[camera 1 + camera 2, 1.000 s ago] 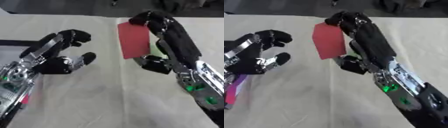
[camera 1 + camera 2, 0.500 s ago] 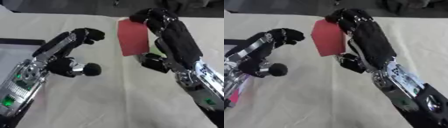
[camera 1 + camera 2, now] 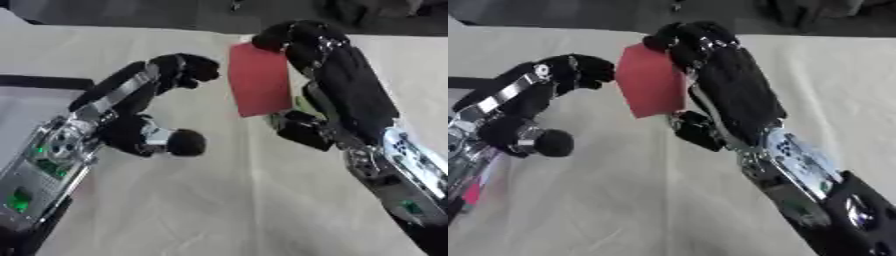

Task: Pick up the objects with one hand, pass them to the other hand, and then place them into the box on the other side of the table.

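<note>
A red cube hangs upright above the table, pinched at its top and bottom by my right hand (image 3: pixel 337 80), whose fingers curl over its upper edge. My left hand (image 3: pixel 140 107) reaches in from the lower left, fingers half curled and thumb spread, holding nothing. Its fingertips (image 3: pixel 197 67) sit just left of the red object with a narrow gap between them. A grey box (image 3: pixel 26 107) lies at the left edge, partly hidden behind the left arm.
A beige cloth (image 3: pixel 219 200) covers the table. Dark shapes line the far edge beyond the table. A small pink thing (image 3: pixel 472 192) shows beside the left forearm in the right eye view.
My left hand has risen and moved right toward the red object, its fingers now close to its left edge. The right hand keeps holding the red object in nearly the same place.
</note>
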